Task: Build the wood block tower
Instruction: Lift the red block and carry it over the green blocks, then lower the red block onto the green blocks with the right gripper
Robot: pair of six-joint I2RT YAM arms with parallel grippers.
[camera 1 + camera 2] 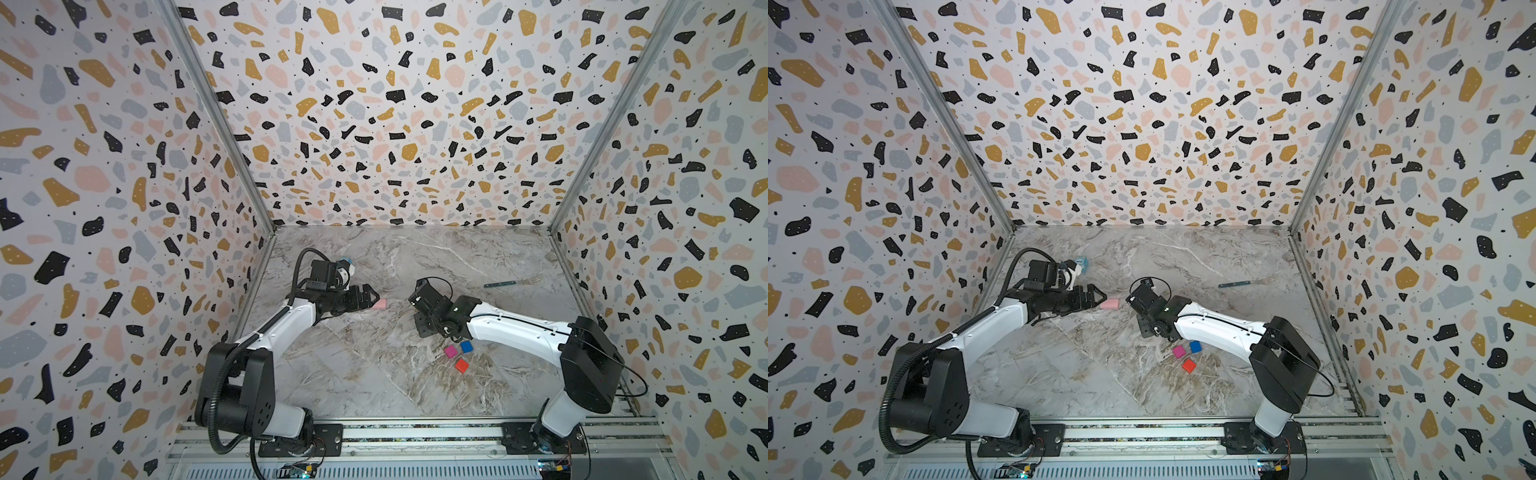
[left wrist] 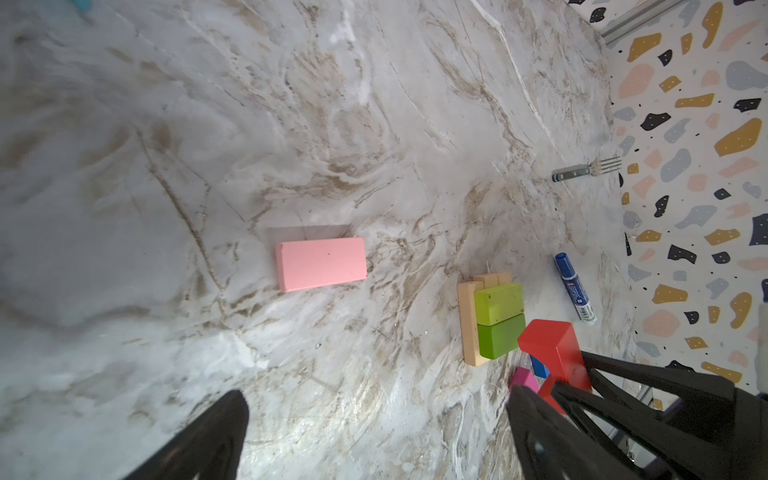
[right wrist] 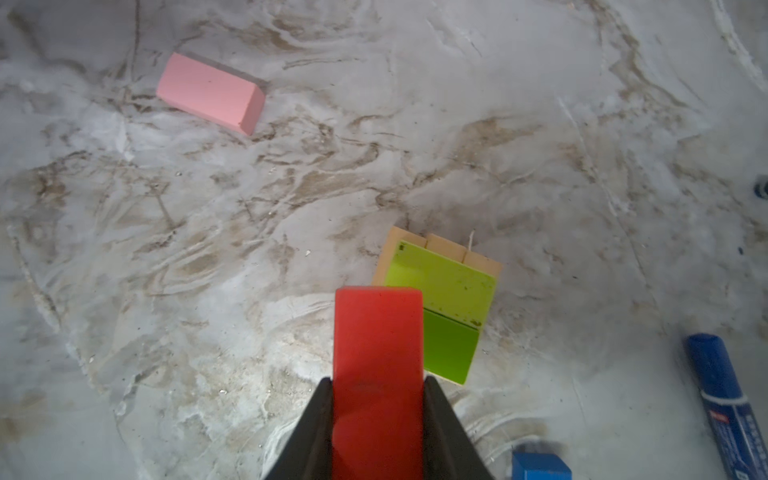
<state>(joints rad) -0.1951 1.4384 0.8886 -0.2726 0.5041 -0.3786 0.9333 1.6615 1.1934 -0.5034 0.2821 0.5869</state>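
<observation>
Writing shows only on the marker pen (image 2: 575, 291), whose white and blue label carries print too small for us to read (a small red mark is all we make out). We see the tower (image 2: 496, 316) as two layers: a tan base (image 2: 468, 328) of plain oblongs laid side by side, and on it two green blocks (image 3: 442, 284), one lime and one darker, set edge to edge with a strip of tan bare along two sides. It stands on the marbled surface (image 2: 374, 124) near the pen, and in both top views the right arm hides it. The right gripper (image 3: 378, 386) is clamped on the red block (image 3: 376, 332), an arch with a notch cut in one side, held between the fingers, its free end over the edge of the green layer; we cannot tell whether it touches. The left gripper (image 2: 376, 395) stands wide with nothing in it, and the pink block (image 2: 321, 262) lies flat on the surface just ahead of its fingers, well apart from the tower. The blue cube (image 1: 466, 346), magenta cube (image 1: 450, 351) and orange-red cube (image 1: 461, 365) lie close together beside the right arm.
</observation>
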